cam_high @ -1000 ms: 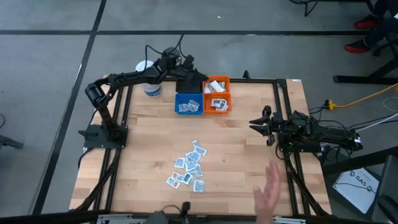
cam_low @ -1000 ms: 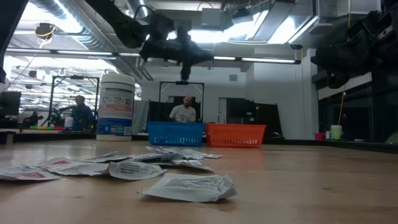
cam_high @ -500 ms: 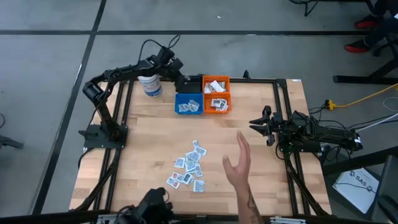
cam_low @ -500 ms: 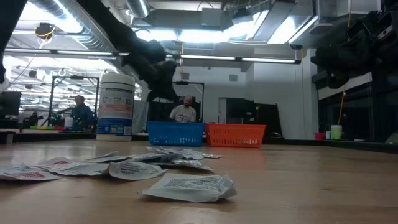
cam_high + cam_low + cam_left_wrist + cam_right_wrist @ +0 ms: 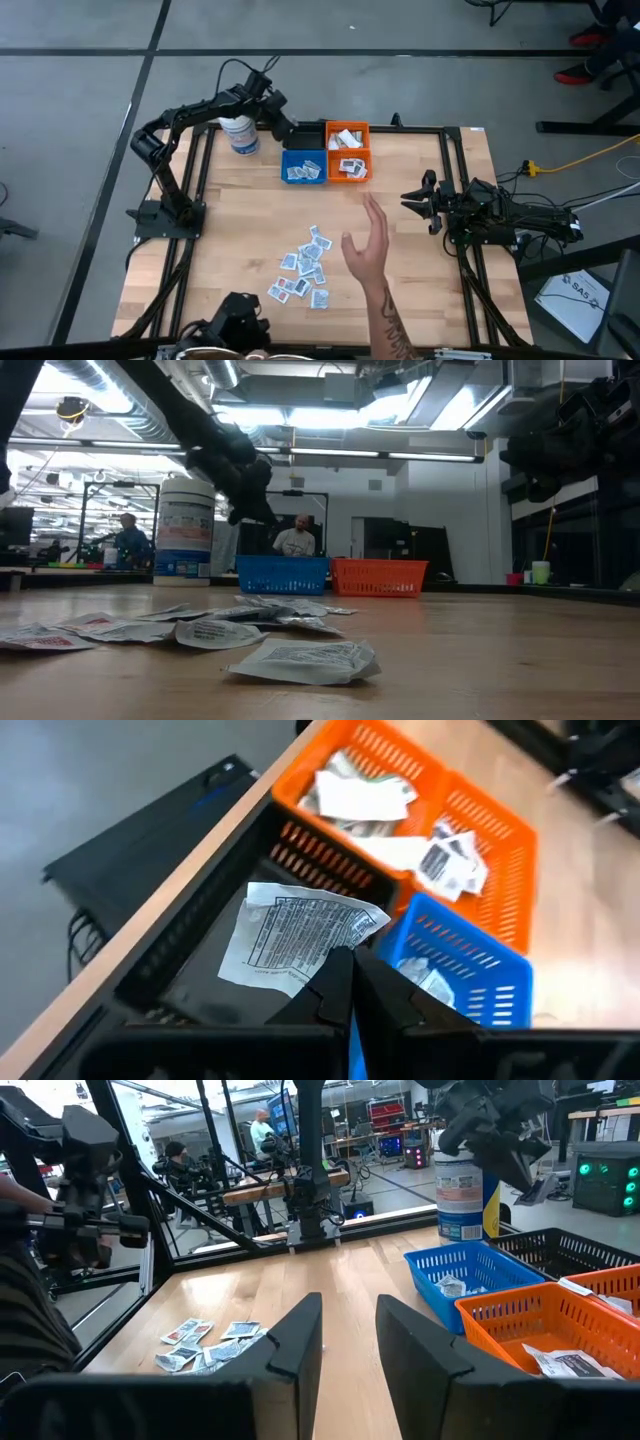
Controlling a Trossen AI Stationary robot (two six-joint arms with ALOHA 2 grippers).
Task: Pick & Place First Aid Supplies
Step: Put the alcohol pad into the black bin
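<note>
high view: sachets (image 5: 303,172) fill blue bin (image 5: 303,157), orange bins (image 5: 348,152); left end effector (image 5: 283,133) closed, holding a sachet.

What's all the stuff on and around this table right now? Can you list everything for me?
sachets: a loose pile, too many to count, white with blue or red print, middle front of the table
blue bin: one, blue, back edge, holds a few sachets
orange bins: two, orange, right beside the blue bin, hold several sachets
black bin: one, black, behind the blue bin, empty
tub: one, white with a lid, back left corner
table: one, pale wood
person's hand: one, reaching in from the front, right of the pile
left gripper: shut, raised near the tub and bins
right gripper: open, waiting at the right edge
</note>
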